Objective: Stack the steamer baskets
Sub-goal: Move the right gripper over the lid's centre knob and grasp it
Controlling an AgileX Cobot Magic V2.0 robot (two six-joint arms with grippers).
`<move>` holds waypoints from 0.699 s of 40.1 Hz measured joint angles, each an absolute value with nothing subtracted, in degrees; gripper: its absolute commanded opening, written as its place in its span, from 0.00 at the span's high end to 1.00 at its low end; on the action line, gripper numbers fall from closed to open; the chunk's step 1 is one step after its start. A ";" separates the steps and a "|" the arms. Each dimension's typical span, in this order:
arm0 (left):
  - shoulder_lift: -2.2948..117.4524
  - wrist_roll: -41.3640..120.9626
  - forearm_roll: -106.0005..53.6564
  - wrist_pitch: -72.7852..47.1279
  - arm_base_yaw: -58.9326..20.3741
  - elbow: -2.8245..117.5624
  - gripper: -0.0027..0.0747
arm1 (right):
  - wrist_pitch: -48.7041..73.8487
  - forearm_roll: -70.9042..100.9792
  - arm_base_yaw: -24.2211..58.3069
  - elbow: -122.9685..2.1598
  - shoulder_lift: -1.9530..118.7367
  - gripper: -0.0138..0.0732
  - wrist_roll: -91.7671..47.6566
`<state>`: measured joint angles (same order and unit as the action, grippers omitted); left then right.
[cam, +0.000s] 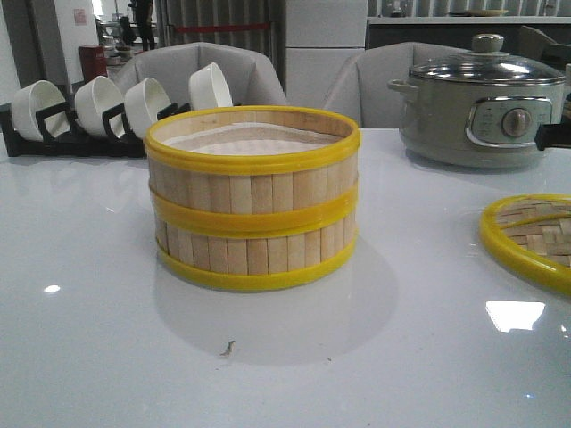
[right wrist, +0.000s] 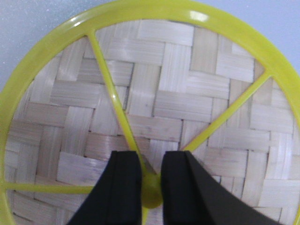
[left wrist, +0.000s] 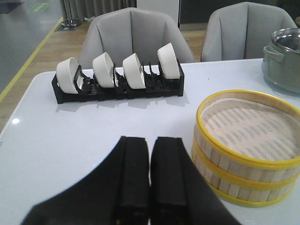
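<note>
Quick status: the two steamer baskets [cam: 252, 198] are already stacked, one sitting square on the other, center of the front view on the white table [cam: 89, 339]. Rims look lined up, no tilt afaict. So the basket part is basically done imo.

What's left is the lid [cam: 533, 239]. It's lying flat on the table at the right edge of the front view, well apart from the stack, only partly in frame. In the right wrist view it fills nearly the whole pic, woven bamboo w/ yellow spokes meeting at a yellow hub [right wrist: 151, 194] in the lower middle.

Right gripper [right wrist: 151, 187] is right over that hub, fingers either side of it w/ a narrow gap between. Looks like it's about to pinch or is already pinching the hub, but I can't tell if the pads are actually touching it, so not calling that one.

Left gripper [left wrist: 150, 178] sits at the bottom center of its view, fingers pressed together, holding nothing, just beside the stack, which is at the lower right there.

Bg stuff: bowl rack [left wrist: 117, 82] w/ white bowls upper left, electric pot [cam: 482, 102] upper right of the front view. Neither matters here.
</note>
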<state>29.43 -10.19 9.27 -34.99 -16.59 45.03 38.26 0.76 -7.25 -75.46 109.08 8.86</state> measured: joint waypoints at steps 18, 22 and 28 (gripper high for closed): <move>29.43 -10.19 9.27 -34.99 -16.59 45.03 0.84 | 39.02 0.89 -7.25 -75.53 108.83 0.56 8.86; 29.43 -10.19 9.27 -34.99 -16.59 45.03 0.84 | 39.90 1.26 -7.25 -75.53 108.64 0.56 8.86; 29.43 -10.19 9.27 -34.99 -16.59 45.03 0.84 | 40.67 1.60 -7.25 -75.53 108.59 0.56 8.86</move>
<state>29.43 -10.19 9.27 -34.99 -16.59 45.03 40.67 1.60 -7.25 -75.53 108.59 8.86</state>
